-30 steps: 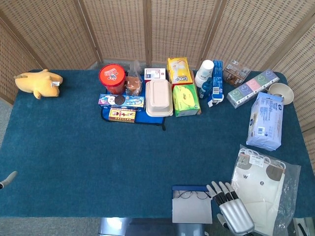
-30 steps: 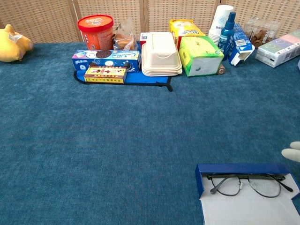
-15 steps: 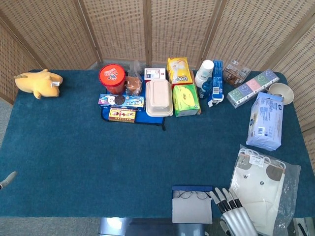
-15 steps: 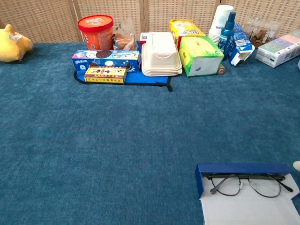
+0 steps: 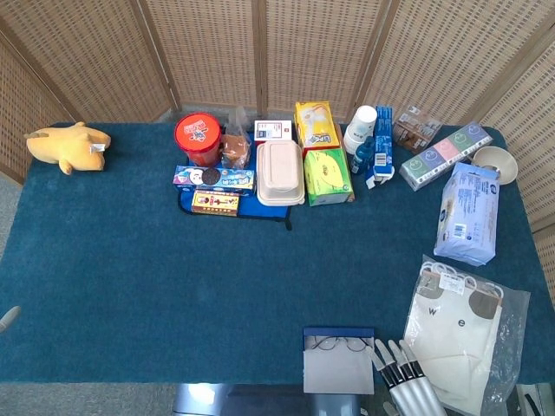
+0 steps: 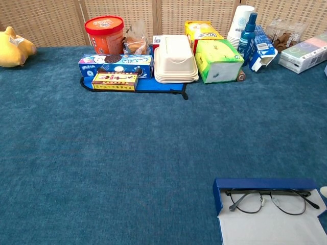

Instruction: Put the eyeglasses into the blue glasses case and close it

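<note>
The blue glasses case [image 5: 338, 332] lies open at the table's near edge, its pale flap [image 5: 337, 371] folded out toward me. The thin-rimmed eyeglasses [image 5: 340, 344] rest inside it against the blue back wall. The chest view shows the same case [image 6: 265, 183] and eyeglasses [image 6: 271, 200] at the bottom right. My right hand [image 5: 404, 381] is just right of the case, low in the head view, fingers straight and spread, holding nothing. Only a pale fingertip [image 6: 324, 191] of it shows in the chest view. A grey tip of my left hand [image 5: 9, 315] shows at the left edge.
A clear plastic bag with white cloth [image 5: 460, 334] lies right of my right hand. A blue wipes pack [image 5: 469, 213] sits beyond it. Boxes, a red tub [image 5: 198, 139], a white clamshell [image 5: 279, 172] and bottles line the back; a yellow plush [image 5: 69, 146] lies far left.
My right hand has drawn back toward the near edge, close beside the case, and now barely shows in the chest view. The left hand's tip slipped lower at the left edge.
</note>
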